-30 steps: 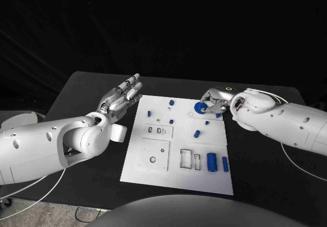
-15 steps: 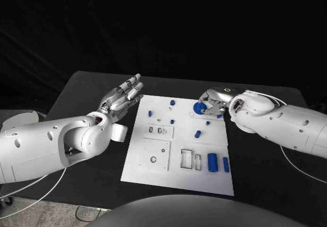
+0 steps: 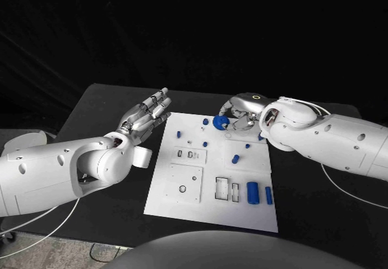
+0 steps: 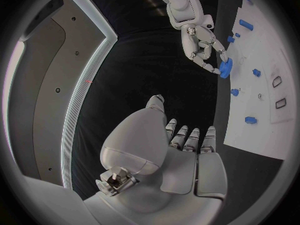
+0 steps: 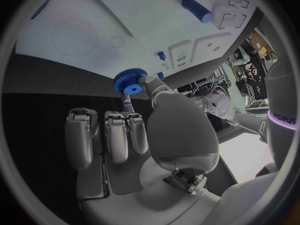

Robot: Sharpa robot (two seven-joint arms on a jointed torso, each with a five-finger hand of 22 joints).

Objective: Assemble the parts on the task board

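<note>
In the head view you see the right hand near the top centre of the frame, over the far edge of the task board, pinching a blue gear at its fingertips; the gear sticks out toward the left of the fingers. The left hand hangs flat at the board's left edge, fingers straight and apart, holding nothing.

In the left wrist view, your own palm lies open low in the circle (the right hand shows upper right, gear at its tips).

In the right wrist view the gear sits left of centre, pinched between thumb and a fingertip, other fingers curled below it
</note>
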